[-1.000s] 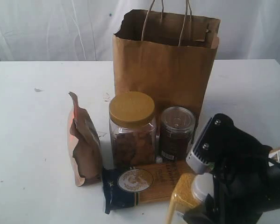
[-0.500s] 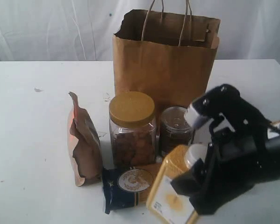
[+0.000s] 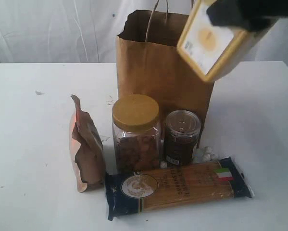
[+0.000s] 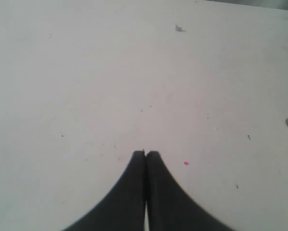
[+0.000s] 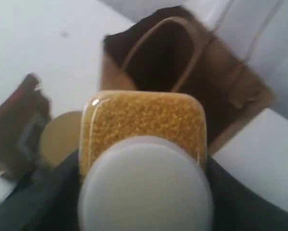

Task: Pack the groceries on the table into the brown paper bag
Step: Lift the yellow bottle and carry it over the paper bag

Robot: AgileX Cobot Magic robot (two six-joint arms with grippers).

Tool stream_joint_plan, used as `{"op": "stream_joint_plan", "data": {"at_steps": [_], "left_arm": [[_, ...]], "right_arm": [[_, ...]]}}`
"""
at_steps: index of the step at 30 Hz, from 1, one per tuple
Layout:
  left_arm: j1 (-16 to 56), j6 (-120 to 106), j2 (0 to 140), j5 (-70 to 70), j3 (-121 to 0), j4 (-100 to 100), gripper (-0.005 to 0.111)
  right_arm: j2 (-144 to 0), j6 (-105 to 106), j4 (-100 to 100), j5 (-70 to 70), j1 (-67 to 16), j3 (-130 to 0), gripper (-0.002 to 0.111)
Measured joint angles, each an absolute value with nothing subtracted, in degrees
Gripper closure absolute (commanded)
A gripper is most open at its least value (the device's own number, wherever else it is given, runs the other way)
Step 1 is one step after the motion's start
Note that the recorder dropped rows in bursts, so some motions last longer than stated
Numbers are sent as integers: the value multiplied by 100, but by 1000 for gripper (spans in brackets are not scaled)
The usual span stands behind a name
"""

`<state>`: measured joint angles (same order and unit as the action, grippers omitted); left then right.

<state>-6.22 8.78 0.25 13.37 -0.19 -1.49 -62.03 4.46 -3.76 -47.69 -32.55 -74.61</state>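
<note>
My right gripper [image 3: 239,14] is shut on the white-capped yellow bottle [image 3: 212,41] and holds it tilted in the air, over the right side of the brown paper bag [image 3: 158,72]. In the right wrist view the white cap [image 5: 146,187] sits between the dark fingers [image 5: 47,197], with the bag's open mouth [image 5: 168,57] beyond it. In front of the bag on the table [image 3: 28,120] stand the gold-lidded jar [image 3: 135,132], the smaller dark jar [image 3: 181,137] and the coppery pouch [image 3: 86,149]. The spaghetti pack [image 3: 177,185] lies before them. My left gripper [image 4: 145,154] is shut and holds nothing, over bare tabletop [image 4: 110,72].
A few tiny white pellets [image 3: 206,154] lie right of the dark jar. The bag's two cord handles [image 3: 156,21] stand up over its opening. A white curtain [image 3: 52,29] hangs behind the table.
My right gripper has lifted the yellow bottle from the table's front right up to the bag's top, uncovering the right end of the spaghetti pack and the pellets.
</note>
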Motion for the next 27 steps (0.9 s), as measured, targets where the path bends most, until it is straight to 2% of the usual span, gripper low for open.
{"op": "stream_joint_plan", "data": {"at_steps": [4, 8, 13, 27], "left_arm": [[-622, 878, 25, 1337, -19, -149, 107], [-622, 878, 25, 1337, -19, -149, 107], [-622, 878, 25, 1337, -19, -149, 107], [-622, 878, 25, 1337, -19, -149, 107]], "right_arm": [[-6258, -1536, -2865, -3832, -3255, -7501, 108], [-6492, -2294, -3802, -2669, -3255, -7523, 108], [-6938, -2399, -3964, -1565, -3255, -7523, 108], [-8024, -2425, -4997, -1345, -3255, -7523, 108]]}}
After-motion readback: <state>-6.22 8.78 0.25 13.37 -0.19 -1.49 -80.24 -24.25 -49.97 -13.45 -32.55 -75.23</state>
